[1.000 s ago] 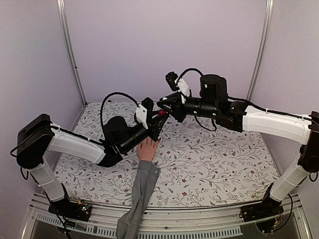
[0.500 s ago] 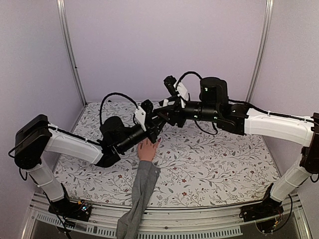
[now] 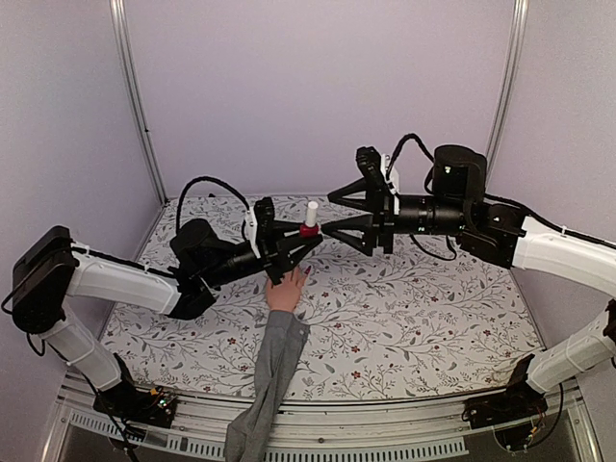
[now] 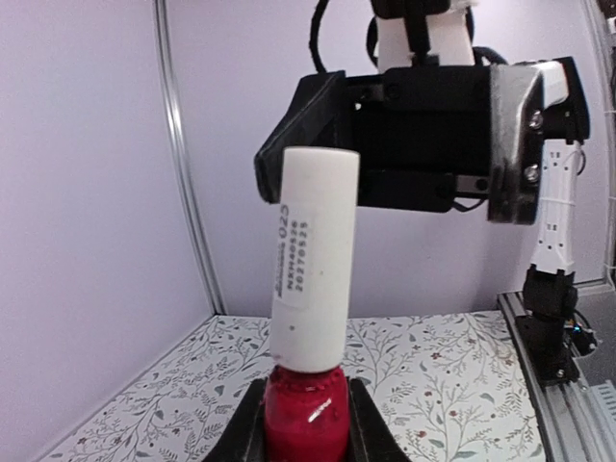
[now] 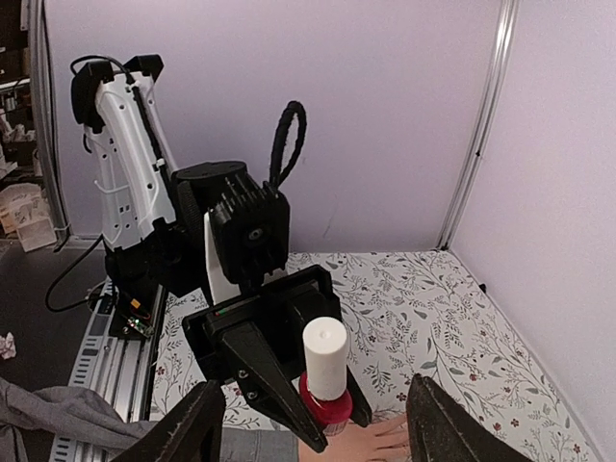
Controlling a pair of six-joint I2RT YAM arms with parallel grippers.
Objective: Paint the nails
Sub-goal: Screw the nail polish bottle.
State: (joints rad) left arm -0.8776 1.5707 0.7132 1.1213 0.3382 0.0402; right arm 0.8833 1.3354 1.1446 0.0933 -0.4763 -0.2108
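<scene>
My left gripper (image 3: 306,239) is shut on a small red polish bottle (image 3: 309,229) with a tall white cap (image 4: 313,260), held upright above the table. Its red body (image 4: 305,416) sits squeezed between the two black fingers. My right gripper (image 3: 327,214) faces the bottle from the right. It is open, just clear of the cap, with nothing between its fingers (image 5: 183,433). The peach mannequin hand (image 3: 286,287) with its grey sleeve (image 3: 274,366) lies flat right below the bottle (image 5: 327,399). Part of that hand (image 5: 385,441) shows in the right wrist view. The nails are painted dark red.
The floral tablecloth (image 3: 414,308) covers the table. Pale walls with metal corner posts (image 3: 135,96) close it in on three sides. The sleeve hangs over the near table edge (image 3: 318,409) between the two arm bases.
My right gripper has opened and drawn back to the right, off the cap. The left arm has levelled out, and the bottle's white cap now stands exposed.
</scene>
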